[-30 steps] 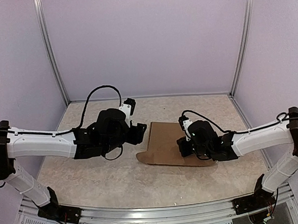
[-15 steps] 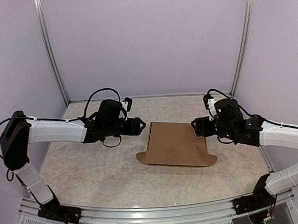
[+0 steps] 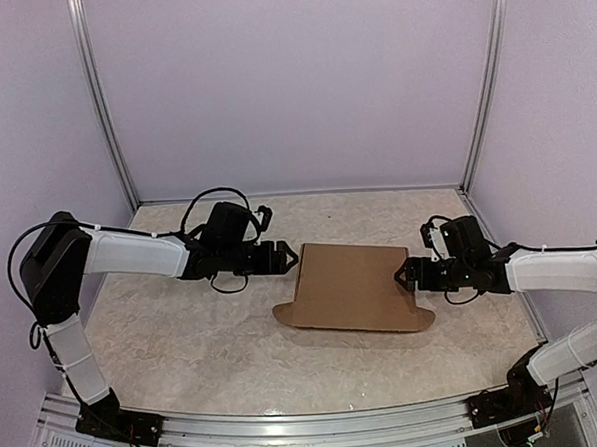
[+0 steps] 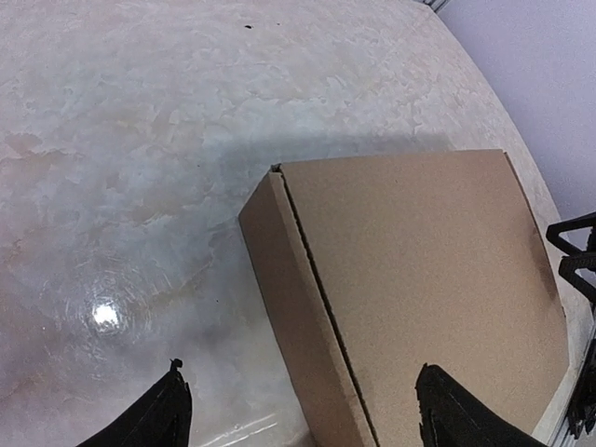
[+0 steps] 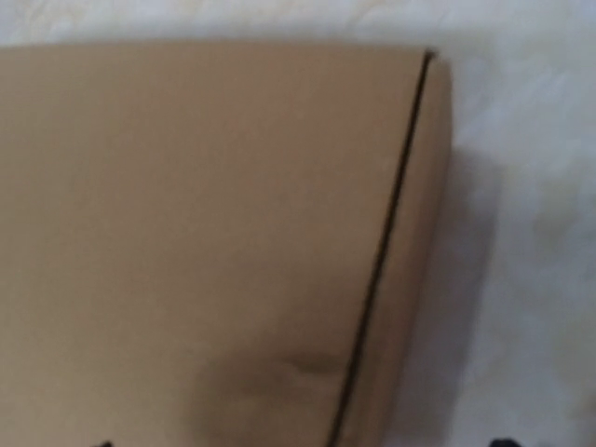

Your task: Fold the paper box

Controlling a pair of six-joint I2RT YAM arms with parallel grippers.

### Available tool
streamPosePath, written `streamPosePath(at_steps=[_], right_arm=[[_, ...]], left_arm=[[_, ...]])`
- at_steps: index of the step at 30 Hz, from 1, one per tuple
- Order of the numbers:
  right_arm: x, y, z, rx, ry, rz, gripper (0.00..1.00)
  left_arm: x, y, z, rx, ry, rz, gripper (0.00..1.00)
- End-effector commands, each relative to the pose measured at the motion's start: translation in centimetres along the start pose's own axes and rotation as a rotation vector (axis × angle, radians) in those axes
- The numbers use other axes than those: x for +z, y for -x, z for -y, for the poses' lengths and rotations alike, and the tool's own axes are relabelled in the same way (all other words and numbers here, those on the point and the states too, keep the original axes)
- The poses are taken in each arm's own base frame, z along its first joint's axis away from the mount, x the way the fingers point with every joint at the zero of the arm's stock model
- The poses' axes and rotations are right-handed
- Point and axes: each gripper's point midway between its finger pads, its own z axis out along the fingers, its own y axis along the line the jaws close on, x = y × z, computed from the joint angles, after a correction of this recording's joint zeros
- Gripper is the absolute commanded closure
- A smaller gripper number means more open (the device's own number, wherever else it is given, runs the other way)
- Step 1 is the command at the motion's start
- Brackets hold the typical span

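Pale lilac walls (image 3: pixel 291 84) close a marbled beige table (image 3: pixel 184 340) on three sides. Low over this table the left gripper (image 3: pixel 283 257) points at the left end of the paper box (image 3: pixel 352 286). In the wrist view its two fingertips (image 4: pixel 172 414) stand wide apart with nothing between them. They are just beside the box and, as far as I can tell, do not touch it. The right gripper (image 3: pixel 406 275) faces the opposite end, and its jaws are also spread wide and empty. In its own camera only the very ends of the fingers show at the lower border and the picture is blurred, so I cannot judge contact with the cardboard.

Between both grippers the paper box lies flat in the middle of the table, a shallow brown rectangle. Its lid (image 4: pixel 419 279) is down on the body, and a dark seam (image 4: pixel 317 279) runs between the lid and the left side wall (image 4: pixel 296 312). So the main folding seems done: the walls are up and the top is closed. What is left, I think, is at the near edge, where one rounded flap (image 3: pixel 280 313) sticks out at the left corner and another (image 3: pixel 427 317) at the right. They stick out above the table outside the box and probably need to be tucked in. Whether the front is locked, the pictures do not show.
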Motion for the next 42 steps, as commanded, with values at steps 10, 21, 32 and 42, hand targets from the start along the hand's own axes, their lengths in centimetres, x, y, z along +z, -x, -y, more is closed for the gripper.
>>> streamPosePath(at_steps=[10,21,32,42], right_arm=[[3.8,-0.8,-4.3,0.077,0.284,-0.082,0.24],[5.5,-2.4,-9.0,-0.010,0.366,-0.159,0.37],[4.7,-2.1,-10.9,-0.029,0.351,-0.119,0.40],[4.3,1.4,-11.2,-0.007,0.304,-0.026,0.41]], left_arm=[[-2.5,-3.5,-2.5,-0.093,0.023,-0.028,0.16],[-6.2,-5.0,-4.2,-0.125,0.090,0.011,0.15],[-11.5,-5.7,-6.2,-0.140,0.191,0.085,0.11],[-11.2,-4.0,-6.5,-0.133,0.122,0.112,0.01]])
